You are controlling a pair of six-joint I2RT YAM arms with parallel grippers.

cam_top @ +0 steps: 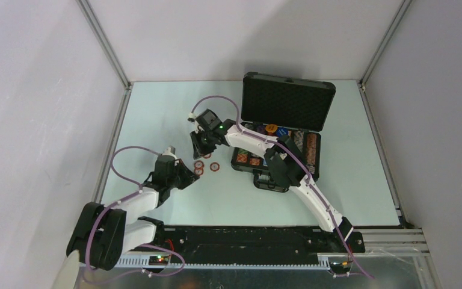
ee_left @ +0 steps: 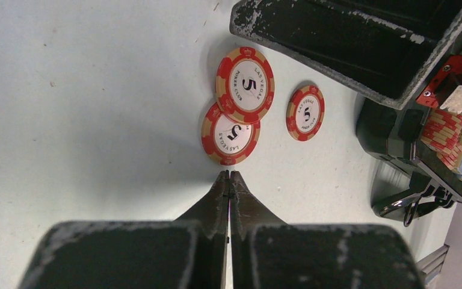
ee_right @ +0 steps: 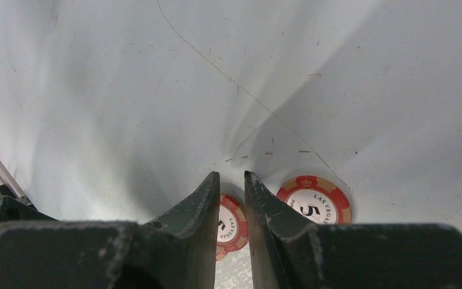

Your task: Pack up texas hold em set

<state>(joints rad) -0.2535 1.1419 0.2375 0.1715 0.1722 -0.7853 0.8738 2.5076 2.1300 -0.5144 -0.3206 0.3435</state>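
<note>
Top external view: case lid [cam_top: 287,103] raised, chip rows [cam_top: 311,150] seated; red-white chips [cam_top: 215,167] left loose on the surface [cam_top: 168,114]. Left hand [ee_left: 229,176] pressed together; right hand [ee_right: 231,176] narrowly parted, empty.

Left arm [cam_top: 138,201] and right arm [cam_top: 316,201]: white link shells, black joint housings, black wrist units. A purple cable [cam_top: 218,97] runs along each arm in loose loops. Green indicator light [cam_top: 222,127] lit on the right wrist. Jaws black, wedge-shaped, with paint scuffed to grey along the edges in both wrist views.
</note>
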